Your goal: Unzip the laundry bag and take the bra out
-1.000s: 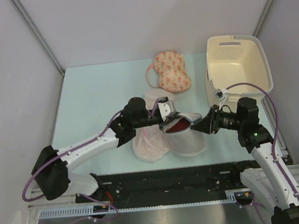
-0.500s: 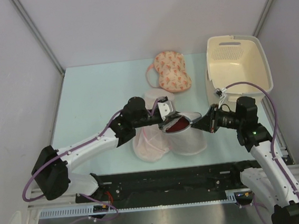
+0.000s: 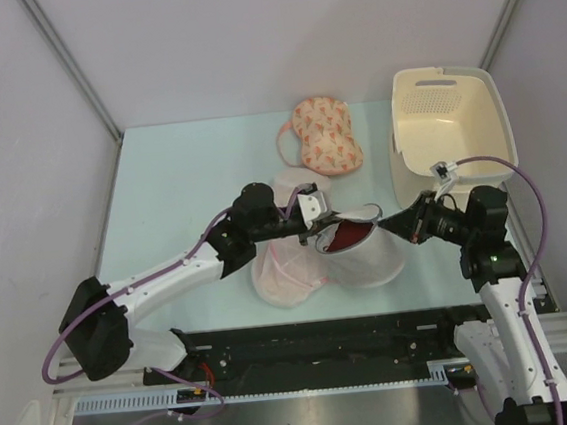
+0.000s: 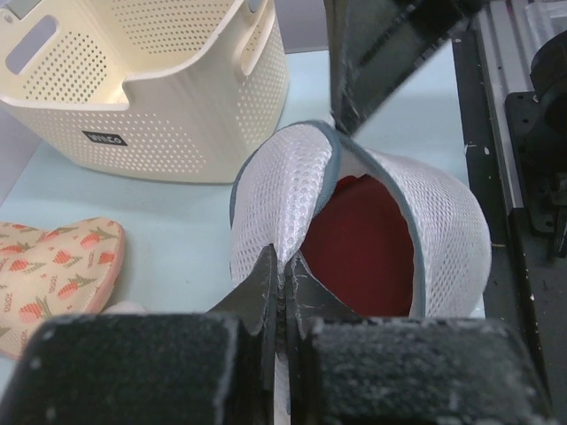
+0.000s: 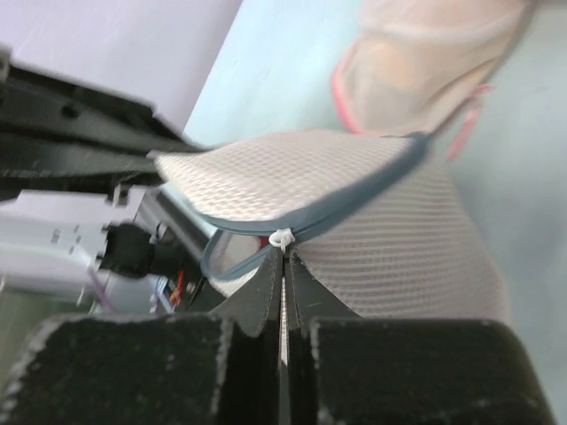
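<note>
The white mesh laundry bag [image 3: 368, 260] with a grey zip rim lies at the table's middle, partly unzipped. The dark red bra [image 3: 347, 233] shows through the opening, and in the left wrist view [image 4: 368, 248] too. My left gripper [image 3: 316, 231] is shut on the bag's mesh flap [image 4: 288, 204] at the left of the opening. My right gripper [image 3: 390, 222] is shut on the white zip pull [image 5: 281, 239] at the bag's right side, where the grey rim [image 5: 354, 199] splits.
A cream perforated basket [image 3: 451, 121] stands at the back right. A peach patterned bra [image 3: 323, 135] lies at the back. A pink-trimmed mesh pouch [image 3: 284, 273] lies left of the bag, another [image 3: 301, 183] behind my left gripper.
My right gripper has moved right with the zip pull. The opening has widened and more of the red bra shows. The left gripper has stayed put.
</note>
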### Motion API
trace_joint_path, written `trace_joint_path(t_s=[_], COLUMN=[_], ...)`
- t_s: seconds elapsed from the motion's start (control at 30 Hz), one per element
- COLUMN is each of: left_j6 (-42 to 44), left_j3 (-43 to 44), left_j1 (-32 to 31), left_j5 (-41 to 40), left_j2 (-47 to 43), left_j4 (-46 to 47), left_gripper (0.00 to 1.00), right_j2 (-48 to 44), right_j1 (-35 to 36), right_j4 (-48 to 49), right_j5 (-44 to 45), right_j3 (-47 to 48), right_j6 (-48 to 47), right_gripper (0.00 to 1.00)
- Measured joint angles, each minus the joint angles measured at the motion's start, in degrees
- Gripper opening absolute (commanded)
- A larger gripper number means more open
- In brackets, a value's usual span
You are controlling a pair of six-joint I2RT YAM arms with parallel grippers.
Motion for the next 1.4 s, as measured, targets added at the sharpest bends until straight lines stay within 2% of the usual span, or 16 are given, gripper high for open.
trace_joint_path(t_s=[0.13,0.37,0.47,0.73,1.1,1.4], left_j6=[0.5,1.2,1.5,1.3,0.3,-5.3], left_j3=[0.0,-1.1,-1.5,-2.0,-3.6,-8.4], left_j1=[0.6,1.4,2.0,3.2,4.5,9.0], left_j5=[1.2,3.3,4.0,4.5,5.0,6.8], left_j2=[-1.4,-5.4,-6.5,-11.4,-14.5,-18.6], left_j4=[-0.8,-2.2,-3.2,-3.1,-3.9,-0.5], left_gripper=[0.00,0.00,0.01,0.01,0.01,0.01], right_j2=[0.3,3.9,6.1,16.0,26.0,33.7], right_j1=[-6.1,-6.0,-4.3,7.2,10.4,11.8], right_j4=[-0.7,0.3,2.5,14.3,29.4,41.1], right_j5=[0.0,-1.0,-1.5,1.9,2.3,1.8], right_j3=[0.0,0.0,0.0,-1.6,-3.1,-2.9], right_j6=[0.1,1.0,1.8,3.7,6.8,10.1], right_gripper=[0.00,0.00,0.00,0.00,0.00,0.00])
